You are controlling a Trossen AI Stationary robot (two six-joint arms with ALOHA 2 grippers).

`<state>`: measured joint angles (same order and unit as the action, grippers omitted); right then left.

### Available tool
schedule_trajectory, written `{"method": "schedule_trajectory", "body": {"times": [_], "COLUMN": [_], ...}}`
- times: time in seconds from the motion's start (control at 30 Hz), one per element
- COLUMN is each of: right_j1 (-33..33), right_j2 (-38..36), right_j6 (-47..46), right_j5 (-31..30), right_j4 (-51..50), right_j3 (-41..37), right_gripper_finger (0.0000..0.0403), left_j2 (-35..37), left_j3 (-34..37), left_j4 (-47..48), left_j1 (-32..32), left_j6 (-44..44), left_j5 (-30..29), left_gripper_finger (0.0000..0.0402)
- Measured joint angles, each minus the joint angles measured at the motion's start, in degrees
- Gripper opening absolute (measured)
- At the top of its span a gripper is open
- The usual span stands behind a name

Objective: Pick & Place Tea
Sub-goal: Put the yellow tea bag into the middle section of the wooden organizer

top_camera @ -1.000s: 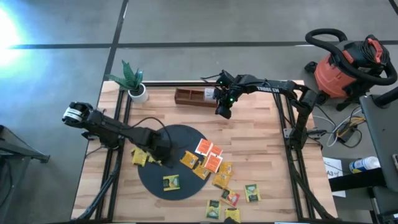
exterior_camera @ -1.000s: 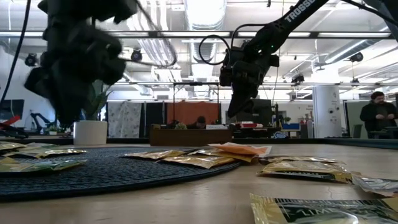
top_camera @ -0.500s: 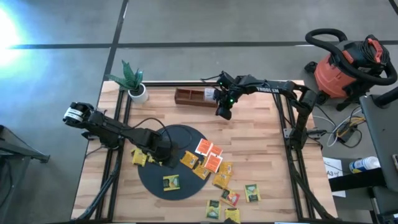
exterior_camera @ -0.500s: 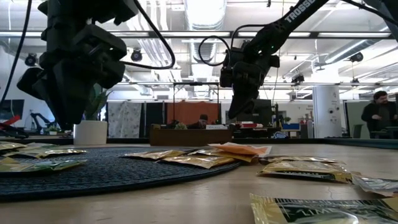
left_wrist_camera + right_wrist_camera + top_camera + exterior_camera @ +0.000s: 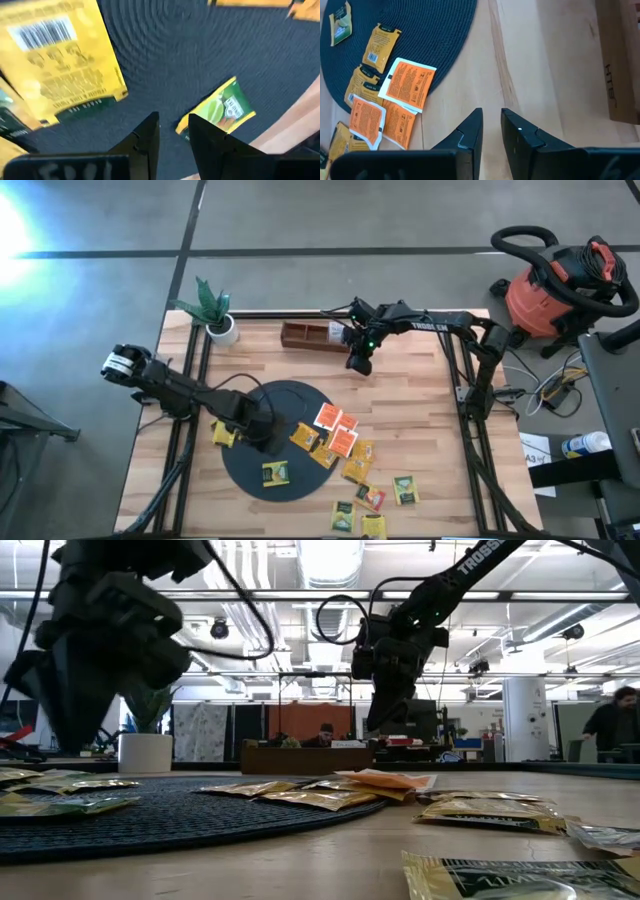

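Above the black mat (image 5: pixel 278 442), the left gripper (image 5: pixel 262 438) hangs slightly parted, empty; tea packets (image 5: pixel 335 437) lie beside it. Right gripper (image 5: pixel 356 364), narrowly parted, empty, hovers near the wooden tray (image 5: pixel 308 334).

Blurred in the low view: left claw (image 5: pixel 85 735), a dark smear over the black round mat (image 5: pixel 180 815), fingertips indistinguishable. Hidden from above too, under the left arm's own wrist. Cut off in the left wrist view: large yellow packet (image 5: pixel 60 60), clipped at the frame's top and side; green packet (image 5: pixel 220 110) partly covered by a dark finger (image 5: pixel 207 137). Too small to read from overhead: printing on the scattered packets (image 5: pixel 345 445). Cropped in the right wrist view: wooden tray (image 5: pixel 622 60), only one corner visible, compartments out of sight. Contents of the tray (image 5: pixel 312 334) partly masked by the right claw (image 5: pixel 358 358) overhead. Cut at the low view's edge: a person (image 5: pixel 622 720) in the background.
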<state>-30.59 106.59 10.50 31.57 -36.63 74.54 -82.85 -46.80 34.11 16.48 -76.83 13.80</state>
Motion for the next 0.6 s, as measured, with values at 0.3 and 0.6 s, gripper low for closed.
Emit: {"method": "schedule_trajectory", "body": {"times": [0.3, 0.6], "right_j1": [0.1, 0.1], "right_j2": [0.0, 0.0], "right_j6": [0.0, 0.0], "right_j5": [0.0, 0.0], "right_j4": [0.1, 0.9], "right_j3": [0.0, 0.0], "right_gripper_finger": [0.0068, 0.0068], "left_j2": [0.0, -0.3], "left_j3": [6.2, 6.9], "left_j4": [-15.1, -14.6], "left_j1": [3.8, 6.9], "left_j6": [-10.1, -12.9], "left_j5": [2.1, -0.1], "left_gripper_finger": [0.0099, 0.0099]}}
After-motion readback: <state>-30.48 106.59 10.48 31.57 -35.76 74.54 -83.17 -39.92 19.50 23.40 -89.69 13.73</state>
